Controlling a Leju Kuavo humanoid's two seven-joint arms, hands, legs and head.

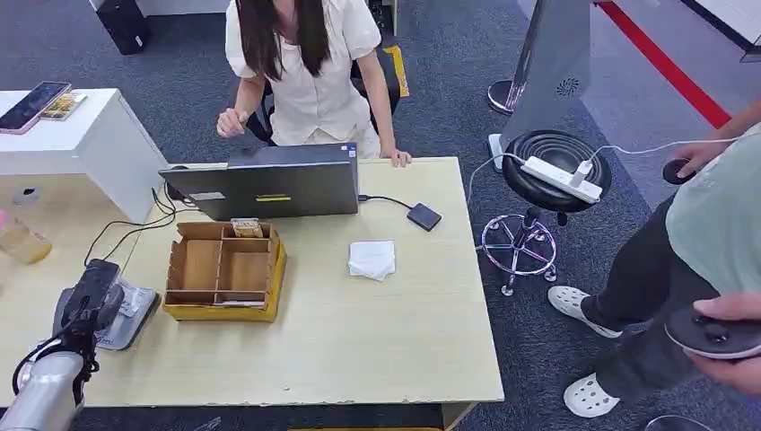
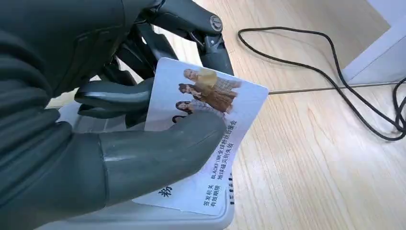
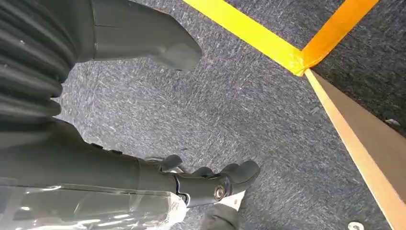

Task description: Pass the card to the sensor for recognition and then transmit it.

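One thin, stiff, glossy white printed plastic card (image 2: 206,139), light and likely slippery, sits pinched by its lower half under the left hand (image 2: 95,120) thumb, above the grey sensor pad (image 1: 126,314) at lower left of the head view.

Bright, even indoor light, soft shadows (slight blur in close-ups)

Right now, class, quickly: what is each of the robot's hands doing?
Left hand: holding the card over the sensor.
Right hand: empty, fingers apart, open.
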